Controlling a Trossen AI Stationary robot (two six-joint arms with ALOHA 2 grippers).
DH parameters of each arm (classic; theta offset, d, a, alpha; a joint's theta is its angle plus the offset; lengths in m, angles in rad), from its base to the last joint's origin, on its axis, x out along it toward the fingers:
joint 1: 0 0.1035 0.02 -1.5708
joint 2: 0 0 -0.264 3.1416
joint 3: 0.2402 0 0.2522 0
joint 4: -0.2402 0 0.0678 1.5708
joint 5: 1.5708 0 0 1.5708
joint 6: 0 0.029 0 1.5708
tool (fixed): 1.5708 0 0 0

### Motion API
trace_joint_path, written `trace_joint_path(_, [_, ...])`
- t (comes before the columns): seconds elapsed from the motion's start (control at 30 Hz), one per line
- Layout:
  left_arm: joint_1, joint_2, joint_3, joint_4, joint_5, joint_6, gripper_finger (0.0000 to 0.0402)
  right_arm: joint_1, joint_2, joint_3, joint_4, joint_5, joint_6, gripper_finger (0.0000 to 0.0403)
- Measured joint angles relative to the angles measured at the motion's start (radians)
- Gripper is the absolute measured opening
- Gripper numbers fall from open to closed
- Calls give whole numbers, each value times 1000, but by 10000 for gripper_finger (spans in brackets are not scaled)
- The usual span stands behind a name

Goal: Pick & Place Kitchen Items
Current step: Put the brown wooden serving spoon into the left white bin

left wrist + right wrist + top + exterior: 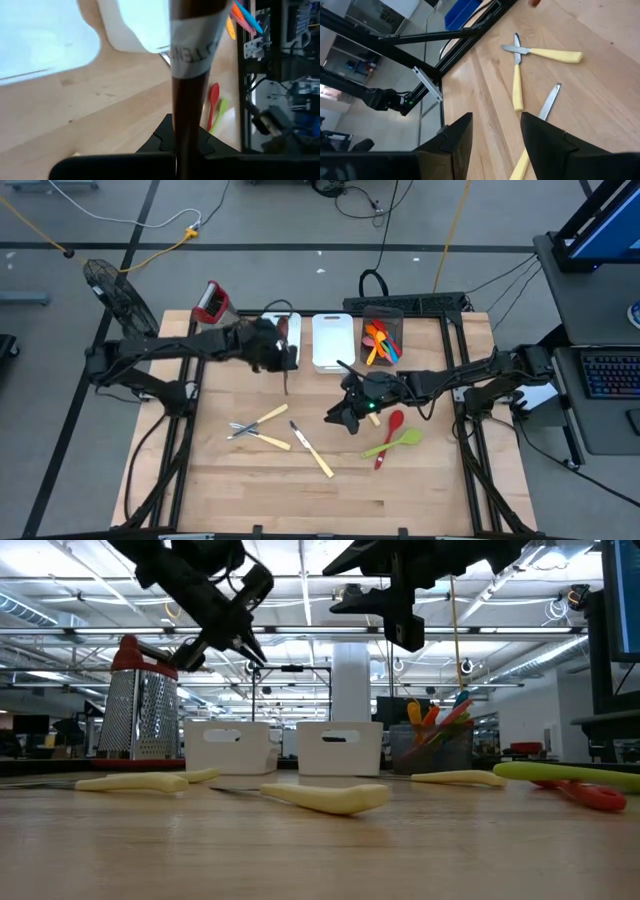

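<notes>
High view: a brown-handled utensil (286,376) is held roughly level by the left gripper (284,358), whose jaws are clamped on it, above the table (220,490) near its far edge, just beside two white bins (332,340); three yellow-handled metal pieces (262,428) are laid near the table's middle; a red spoon (391,432) and a green spatula (393,444) are laid toward the right edge; bright utensils (380,342) are stood in a dark bin (384,314); the right gripper (342,418) is raised mid-table, jaws apart and empty; a grater (210,303) is stood at the far left corner.
</notes>
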Motion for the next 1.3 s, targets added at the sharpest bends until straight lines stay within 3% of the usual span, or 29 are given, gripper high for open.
trace_joint_path(0.27, [150, 67, 0, -54, 248, -51, 2, 6, 0, 0, 4, 1, -26, 155])
trace_joint_path(0.57, [225, 210, 1, 55, 479, -142, 2, 6, -1, 0, 30, -1, -29, 155])
trace_joint_path(0.93, [328, 260, 1, 69, 555, -278, 2, 6, -1, 0, 56, -2, -37, 155])
trace_joint_path(1.3, [363, 277, 0, 67, 612, -280, 8, 7, -1, 0, 57, -2, -44, 155])
